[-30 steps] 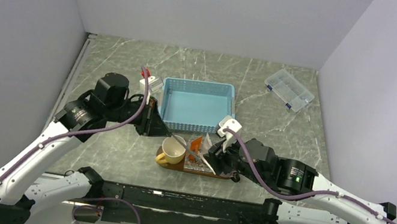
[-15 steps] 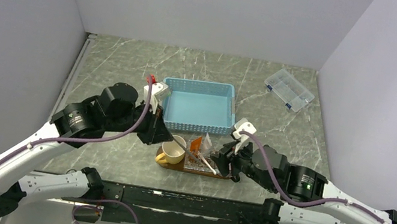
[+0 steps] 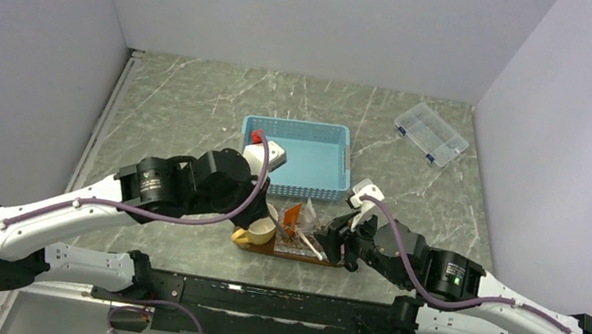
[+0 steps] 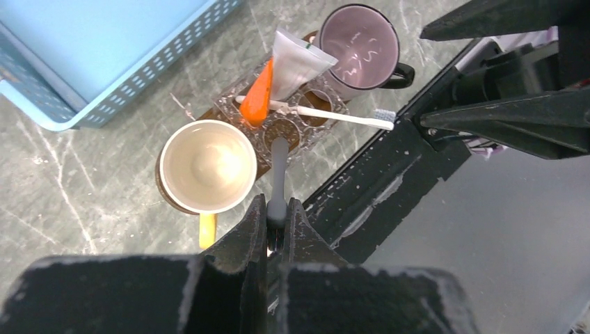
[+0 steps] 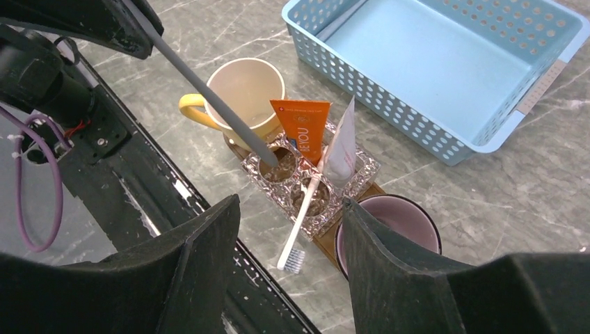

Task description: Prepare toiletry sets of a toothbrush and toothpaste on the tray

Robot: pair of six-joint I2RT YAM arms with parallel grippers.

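- Pale grey walls close the grey marbled counter on three sides.
- A blue basket stands in the middle of the counter, and a clear box is far to the right.
- The tray lies near the front edge and carries the orange toothpaste, the white toothpaste and the white toothbrush.
- The left pincer is clamped on the grey toothbrush above the tray.
- The right pincer stands apart and is empty.
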